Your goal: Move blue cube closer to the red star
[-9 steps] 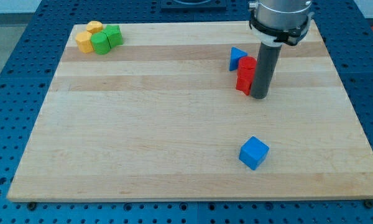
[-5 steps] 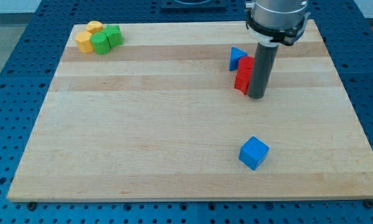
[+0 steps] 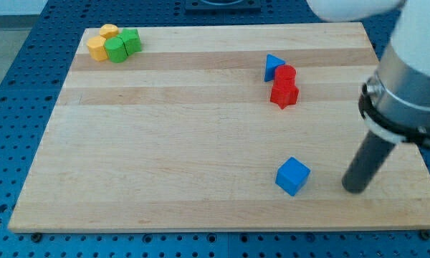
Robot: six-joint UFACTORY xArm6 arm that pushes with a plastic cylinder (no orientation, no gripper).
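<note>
Near edge first: my tip [image 3: 355, 189] sits on the bench [image 3: 165, 158] just right of the blue cube [image 3: 293, 175], a small gap between them. No fingers on this rig, just a bare rod, so nothing is grasped. Pushing from here would send the cube left, not far. Better to swing round to its near side, line up with the red star [image 3: 284, 94], and shove straight. Farther back, a red cylinder [image 3: 286, 73] and blue triangle [image 3: 274, 66] crowd the star. Far left, yellow and green blocks [image 3: 113, 44] cluster.
</note>
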